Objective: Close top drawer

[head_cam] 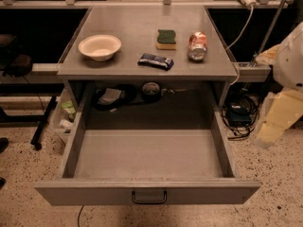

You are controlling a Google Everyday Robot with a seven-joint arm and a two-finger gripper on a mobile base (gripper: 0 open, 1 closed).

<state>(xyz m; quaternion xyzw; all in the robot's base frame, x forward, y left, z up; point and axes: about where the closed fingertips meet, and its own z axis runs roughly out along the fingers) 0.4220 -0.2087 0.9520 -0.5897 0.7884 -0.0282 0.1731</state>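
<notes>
The top drawer (147, 192) is a wide grey metal box pulled far out of the cabinet toward me. Its inside (149, 152) is bare. Its flat front panel carries a small dark wire handle (149, 197) at the centre, near the bottom of the view. My gripper (279, 119) shows as cream-coloured parts at the right edge, below the white arm (293, 56). It hangs to the right of the drawer's right side wall, apart from it and from the handle.
On the cabinet top (142, 18) are a cream bowl (100, 47), a green sponge (166, 39), a tipped can (197, 46) and a dark packet (155, 61). Dark clutter (111, 97) lies behind the drawer. Cables (239, 117) lie on the floor at right.
</notes>
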